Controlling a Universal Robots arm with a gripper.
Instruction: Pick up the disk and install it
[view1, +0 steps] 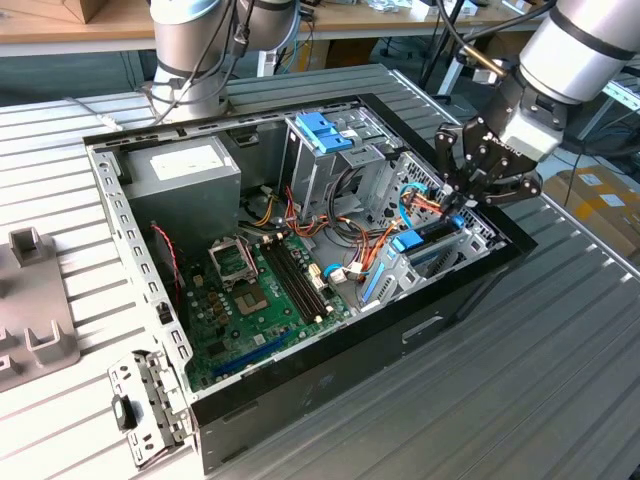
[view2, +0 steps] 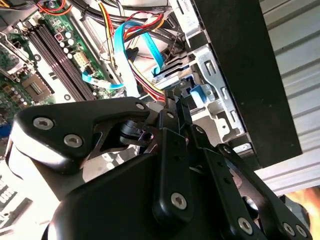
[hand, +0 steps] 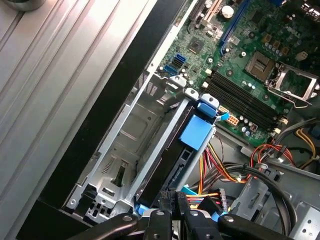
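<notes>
Black pincer (view1: 462, 192) angles down at the blue-framed disk (view1: 428, 245) inside the case (view1: 330, 385).

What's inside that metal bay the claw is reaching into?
The disk in its blue frame stands on edge inside the metal bay. The gripper is at one end of it; the bay floor beneath it is hidden.
</notes>
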